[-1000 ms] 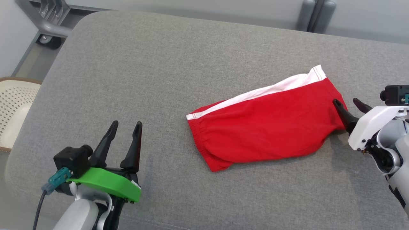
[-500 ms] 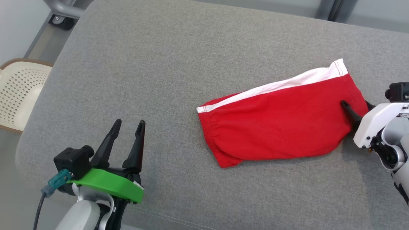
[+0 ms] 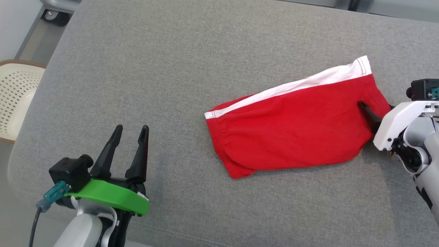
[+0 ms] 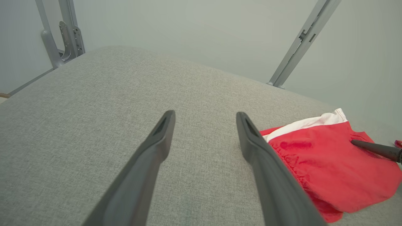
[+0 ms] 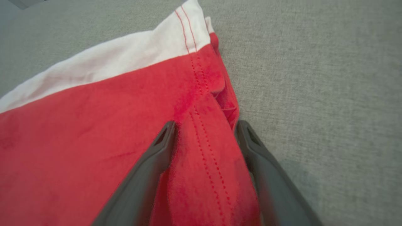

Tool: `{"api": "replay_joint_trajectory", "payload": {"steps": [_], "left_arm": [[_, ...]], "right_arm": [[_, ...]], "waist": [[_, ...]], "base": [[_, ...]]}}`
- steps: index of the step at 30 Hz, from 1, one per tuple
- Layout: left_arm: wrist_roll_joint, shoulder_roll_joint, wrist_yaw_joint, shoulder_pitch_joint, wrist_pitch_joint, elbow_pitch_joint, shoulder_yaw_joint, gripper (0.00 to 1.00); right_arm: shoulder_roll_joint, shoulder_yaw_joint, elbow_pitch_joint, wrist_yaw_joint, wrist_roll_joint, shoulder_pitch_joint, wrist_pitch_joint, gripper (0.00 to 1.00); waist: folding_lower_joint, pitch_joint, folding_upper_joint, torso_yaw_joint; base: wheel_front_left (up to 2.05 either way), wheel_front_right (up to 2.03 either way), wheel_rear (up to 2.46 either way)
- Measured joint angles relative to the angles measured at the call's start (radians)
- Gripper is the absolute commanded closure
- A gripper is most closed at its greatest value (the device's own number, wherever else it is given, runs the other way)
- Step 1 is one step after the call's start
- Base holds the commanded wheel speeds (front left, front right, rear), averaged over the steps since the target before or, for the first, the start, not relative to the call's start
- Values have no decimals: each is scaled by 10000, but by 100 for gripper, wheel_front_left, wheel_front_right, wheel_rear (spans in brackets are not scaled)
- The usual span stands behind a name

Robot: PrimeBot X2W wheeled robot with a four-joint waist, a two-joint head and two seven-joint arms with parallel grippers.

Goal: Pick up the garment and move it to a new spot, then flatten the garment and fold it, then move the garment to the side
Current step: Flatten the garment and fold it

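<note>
Farthest to the left of the red cloth garment with a white band [image 3: 291, 133], a cream perforated plastic container [image 3: 15, 99] sits beyond the edge of the grey upholstered cushion [image 3: 171, 68]. Closer in, yet well apart from the garment's left end, the left gripper [image 3: 132, 127] hovers over bare cushion, jaws apart and holding nothing. The garment lies flat on the cushion, white band along its far edge. At its right end the right gripper [image 3: 375, 105] straddles the stitched hem, jaws apart: one finger rests on the red cloth, the other just beside its edge.
</note>
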Motion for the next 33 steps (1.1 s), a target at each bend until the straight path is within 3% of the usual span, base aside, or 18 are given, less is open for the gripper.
{"api": "replay_joint_trajectory", "payload": {"steps": [1, 2, 3, 4, 10, 16, 21, 29, 33], "left_arm": [[0, 2, 0, 0, 0, 0, -6, 0], [0, 0, 0, 0, 0, 4, -17, 0], [0, -2, 0, 0, 0, 13, -13, 0], [0, 0, 0, 1, 0, 31, 2, 0], [0, 6, 2, 15, 0, 157, 27, 0], [-2, 21, 27, 245, -13, 261, 207, 0], [-54, 33, 36, 453, -92, 370, 345, 0], [-142, 31, 82, 988, -100, 443, 395, 0], [-138, 77, 90, 1281, -100, 412, 414, 0]], "right_arm": [[23, 8, 36, 44, 54, -29, 102, 6], [42, 12, 73, 84, 146, -59, 188, 19], [90, 15, 119, 121, 230, -88, 255, 65], [205, -8, 151, 165, 351, -101, 314, 100], [732, -153, 240, 351, 968, -81, 410, 100], [1327, -932, -234, 525, 2119, 460, -316, 100], [1455, -1290, -568, 606, 2696, 1450, -813, 100], [1776, -1356, -1097, 608, 3147, 3260, -1191, 100], [1962, -913, -1358, 627, 3018, 3977, -1321, 100]], "waist": [[0, -7, 0, -26], [0, -14, 0, -45], [0, -26, 0, -63], [0, -42, 0, -88], [0, -212, 0, -294], [0, -486, 0, -630], [1, -793, 0, -1042], [0, -1389, 0, -1838], [0, -1658, 0, -2406]], "base": [[0, 0, 0], [0, 0, 0], [0, 0, 0], [0, 0, 0], [0, 0, 0], [0, 0, 0], [0, 0, 0], [0, 0, 0], [0, 0, 0]]}}
